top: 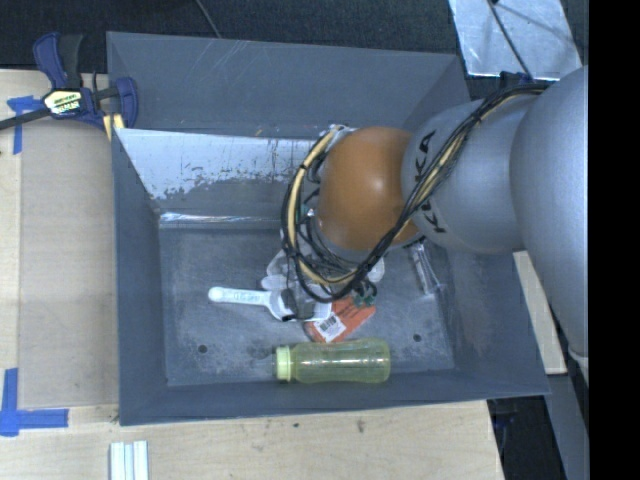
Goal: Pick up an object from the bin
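Grey bin [200, 353] floor: my claw [293, 303], whether apart or together I cannot tell, should centre over the white scoop [235, 295] just beside it.

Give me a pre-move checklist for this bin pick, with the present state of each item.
1. Gripper is down near the middle of the bin floor: ok.
2. Pickable things close to it: white spoon-like thing and orange-and-white packet: ok.
3. Which of those two it is centred over: cannot tell, the orange wrist cover and cables hide it.
4. Something already held: cannot tell.
5. Yellow-green bottle lies on its side by the near wall, apart from the arm: ok.
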Tool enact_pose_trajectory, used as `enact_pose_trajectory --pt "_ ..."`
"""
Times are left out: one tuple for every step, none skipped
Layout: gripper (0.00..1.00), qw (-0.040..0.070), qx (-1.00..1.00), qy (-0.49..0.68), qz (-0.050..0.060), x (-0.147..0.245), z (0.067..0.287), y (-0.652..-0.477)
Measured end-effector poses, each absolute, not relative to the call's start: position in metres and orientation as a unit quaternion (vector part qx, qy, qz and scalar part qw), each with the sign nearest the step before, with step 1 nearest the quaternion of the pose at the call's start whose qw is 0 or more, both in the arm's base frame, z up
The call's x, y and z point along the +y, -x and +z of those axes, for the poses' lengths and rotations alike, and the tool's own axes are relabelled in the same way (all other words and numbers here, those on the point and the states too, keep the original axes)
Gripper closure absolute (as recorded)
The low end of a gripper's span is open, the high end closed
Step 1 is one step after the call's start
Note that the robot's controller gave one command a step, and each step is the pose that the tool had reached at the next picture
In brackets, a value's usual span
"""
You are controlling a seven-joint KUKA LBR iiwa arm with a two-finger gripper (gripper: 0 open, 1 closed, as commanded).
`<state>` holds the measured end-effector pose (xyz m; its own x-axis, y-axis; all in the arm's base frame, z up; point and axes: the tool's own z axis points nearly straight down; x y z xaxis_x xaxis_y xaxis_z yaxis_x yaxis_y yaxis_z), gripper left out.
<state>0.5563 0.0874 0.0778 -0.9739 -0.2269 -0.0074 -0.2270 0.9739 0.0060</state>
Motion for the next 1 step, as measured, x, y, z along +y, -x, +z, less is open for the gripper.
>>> enact_pose_trajectory --pt "1.0 0.006 0.993 0.117 0.0 0.1027 0.2478 -0.597"
